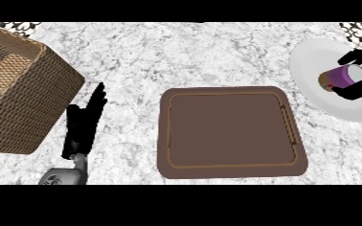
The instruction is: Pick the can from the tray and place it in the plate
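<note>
Head view, looking steeply down on the grey-white marbled stone bench (176,52).

Task item: the purple cylindrical can (343,76) sits at the right edge of the view, over the white round plate (311,67). It lies tilted towards its side, with the brownish lower part of its side turned to the left. I cannot tell whether it touches the plate surface or hangs just above it.

Right hand (350,95): only partly in view at the right edge. Black fingers (350,56) show above the can and more of the black hand shows below it, so the fingers are curled round the can and holding it. The rest of the hand and the forearm are cut off by the edge.

The brown square tray with rounded corners and a raised rim (164,134) lies at the centre of the bench, near the plate but not touching it. The can is well apart from the tray's middle.

Left hand (81,124): lower left, between the tray and the woven brown wicker basket (32,96). The fingers are straight and held close together, pointing up and slightly right, with nothing between them. The grey forearm enters from the lower edge. The hand is just beside the basket wall, and I cannot tell whether they touch.

The basket takes up the left edge, well apart from the plate.
</note>
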Available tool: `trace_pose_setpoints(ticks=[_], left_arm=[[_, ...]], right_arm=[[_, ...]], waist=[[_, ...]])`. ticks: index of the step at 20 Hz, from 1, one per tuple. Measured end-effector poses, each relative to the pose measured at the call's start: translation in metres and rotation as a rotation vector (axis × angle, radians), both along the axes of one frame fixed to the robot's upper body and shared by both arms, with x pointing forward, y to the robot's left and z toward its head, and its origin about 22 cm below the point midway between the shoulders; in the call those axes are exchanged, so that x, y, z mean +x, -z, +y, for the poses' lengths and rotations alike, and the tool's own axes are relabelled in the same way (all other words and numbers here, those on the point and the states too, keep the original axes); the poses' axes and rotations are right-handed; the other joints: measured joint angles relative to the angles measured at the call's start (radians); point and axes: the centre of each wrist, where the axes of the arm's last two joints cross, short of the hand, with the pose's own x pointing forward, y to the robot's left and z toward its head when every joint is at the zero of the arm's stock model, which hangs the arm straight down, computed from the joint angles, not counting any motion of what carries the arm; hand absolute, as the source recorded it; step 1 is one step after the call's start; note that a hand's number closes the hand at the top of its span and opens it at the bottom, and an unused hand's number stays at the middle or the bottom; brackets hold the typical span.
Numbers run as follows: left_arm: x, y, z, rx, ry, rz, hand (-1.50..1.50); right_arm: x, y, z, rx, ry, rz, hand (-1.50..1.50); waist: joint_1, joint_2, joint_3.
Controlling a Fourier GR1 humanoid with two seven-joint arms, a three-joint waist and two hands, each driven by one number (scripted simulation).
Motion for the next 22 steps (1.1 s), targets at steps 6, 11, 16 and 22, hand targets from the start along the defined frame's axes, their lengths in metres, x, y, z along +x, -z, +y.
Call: trace_pose_setpoints(ticks=[6,11,16,22], left_arm=[[0.002,-0.002,-0.002,-0.005,-0.001,0.003,0.00],[-0.003,0.001,0.004,-0.004,-0.016,0.004,0.00],[-0.003,0.001,0.006,-0.004,-0.023,0.009,0.00],[-0.005,0.001,0.007,-0.004,-0.012,0.003,0.00]], right_arm=[[-0.006,0.002,-0.008,0.073,-0.113,0.024,-1.50],[-0.007,-0.008,-0.016,0.315,-0.170,-0.173,-1.50],[-0.018,-0.011,-0.033,0.583,-0.138,-0.341,-1.50],[-0.040,-0.007,-0.055,0.739,-0.140,-0.379,-1.50]], waist=[[0.000,0.001,0.001],[-0.011,-0.003,0.003],[-0.017,-0.003,0.002],[-0.010,0.000,0.002]])
